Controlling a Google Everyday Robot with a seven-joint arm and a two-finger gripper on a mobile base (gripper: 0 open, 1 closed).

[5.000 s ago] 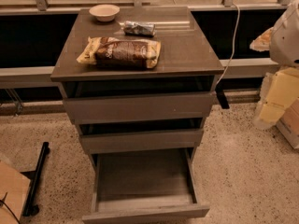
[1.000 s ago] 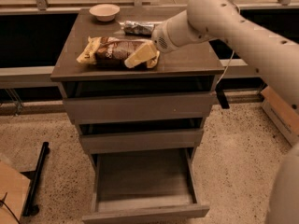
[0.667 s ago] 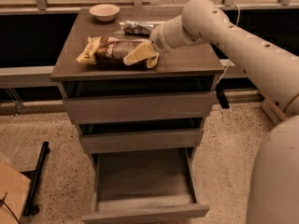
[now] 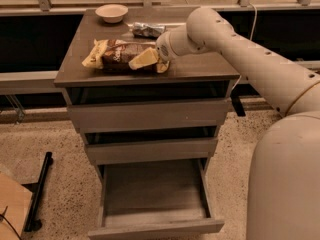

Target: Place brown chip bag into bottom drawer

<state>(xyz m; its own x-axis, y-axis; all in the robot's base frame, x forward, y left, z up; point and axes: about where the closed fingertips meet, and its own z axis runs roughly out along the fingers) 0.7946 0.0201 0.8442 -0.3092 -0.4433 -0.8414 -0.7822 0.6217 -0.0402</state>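
Observation:
The brown chip bag (image 4: 114, 57) lies flat on the cabinet top (image 4: 200, 66), toward its front left. My gripper (image 4: 153, 62) is down at the bag's right end, with its pale fingers (image 4: 144, 58) apart, one lying over the bag and one at the bag's edge. It looks open and has not closed on the bag. The bottom drawer (image 4: 155, 229) is pulled fully out below, and its boxy interior holds nothing.
A small bowl (image 4: 111, 12) and a silver foil packet (image 4: 148, 30) sit at the back of the cabinet top. The two upper drawers (image 4: 147, 115) are slightly ajar. A black bar (image 4: 37, 194) and cardboard (image 4: 10, 209) lie on the floor at left.
The arm has come in from the right and reached the bag. Over the last second the gripper has edged slightly left over the bag's right end. The bag has not moved.

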